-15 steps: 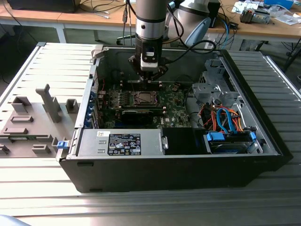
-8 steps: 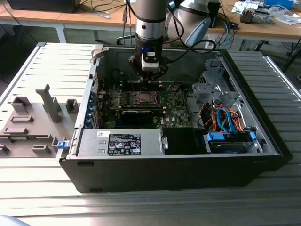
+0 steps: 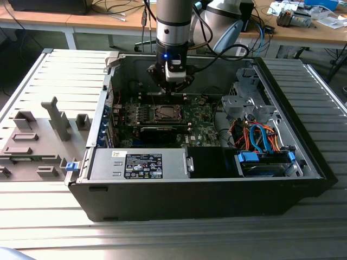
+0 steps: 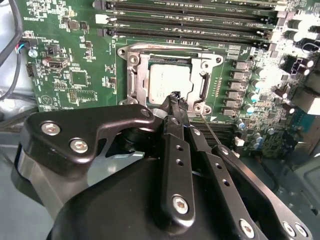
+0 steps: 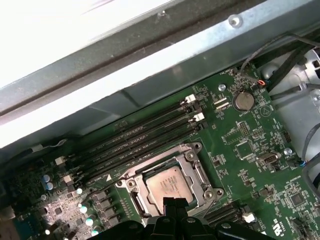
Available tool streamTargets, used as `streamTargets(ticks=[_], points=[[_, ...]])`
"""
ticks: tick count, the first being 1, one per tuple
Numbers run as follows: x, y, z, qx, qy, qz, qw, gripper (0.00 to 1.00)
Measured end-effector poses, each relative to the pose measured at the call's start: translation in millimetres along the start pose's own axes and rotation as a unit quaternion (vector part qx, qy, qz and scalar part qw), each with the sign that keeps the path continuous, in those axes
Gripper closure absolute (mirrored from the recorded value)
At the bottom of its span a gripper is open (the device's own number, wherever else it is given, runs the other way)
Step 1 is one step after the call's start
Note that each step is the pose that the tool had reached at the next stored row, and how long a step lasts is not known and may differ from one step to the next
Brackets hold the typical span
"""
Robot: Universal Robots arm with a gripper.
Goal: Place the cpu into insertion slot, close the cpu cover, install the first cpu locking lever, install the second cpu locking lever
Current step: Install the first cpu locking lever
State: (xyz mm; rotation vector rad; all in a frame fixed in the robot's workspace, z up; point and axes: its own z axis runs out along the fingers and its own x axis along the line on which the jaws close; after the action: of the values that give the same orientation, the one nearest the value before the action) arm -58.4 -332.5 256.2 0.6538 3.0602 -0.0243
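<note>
The cpu [image 4: 167, 82] [image 5: 166, 183], a silvery square chip, lies in the insertion slot [image 3: 164, 112] on the green board. The cpu cover [image 4: 141, 80] [image 5: 196, 169], a thin metal frame, lies flat around the chip, whose top shows through the window. My gripper [image 4: 174, 96] [image 5: 173, 201] [image 3: 172, 86] hangs just above the socket's edge. Its black fingertips are pressed together with nothing visible between them. A thin metal lever rod [image 4: 209, 129] runs out from the socket corner beside the fingers.
Long black memory slots [image 5: 145, 132] run along one side of the socket. The open computer case [image 3: 303, 157] walls the board in, with a drive cage and coloured cables [image 3: 260, 135] at the exterior view's right. Grey fixtures [image 3: 57, 116] stand on the table at the exterior view's left.
</note>
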Motion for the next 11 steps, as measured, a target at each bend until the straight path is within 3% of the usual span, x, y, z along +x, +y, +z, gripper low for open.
streamTargets(ticks=[11], points=[[0.0, 0.0, 0.0, -0.0007, -0.0005, -0.044, 0.99902, 0.89]])
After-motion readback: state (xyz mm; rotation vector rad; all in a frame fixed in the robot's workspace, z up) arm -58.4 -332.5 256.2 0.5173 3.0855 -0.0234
